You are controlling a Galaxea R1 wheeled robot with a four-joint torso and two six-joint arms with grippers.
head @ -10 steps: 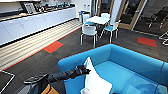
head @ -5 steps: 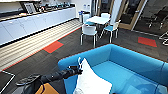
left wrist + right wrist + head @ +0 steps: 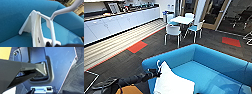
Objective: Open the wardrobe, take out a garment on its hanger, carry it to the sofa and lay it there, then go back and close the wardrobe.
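Left pincer (image 3: 156, 73) outstretched, gripping hanger (image 3: 158, 64) over sofa (image 3: 214, 62)

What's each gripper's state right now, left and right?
Left gripper: closed on the hanger, with the garment draped over the sofa.
Right gripper: open.
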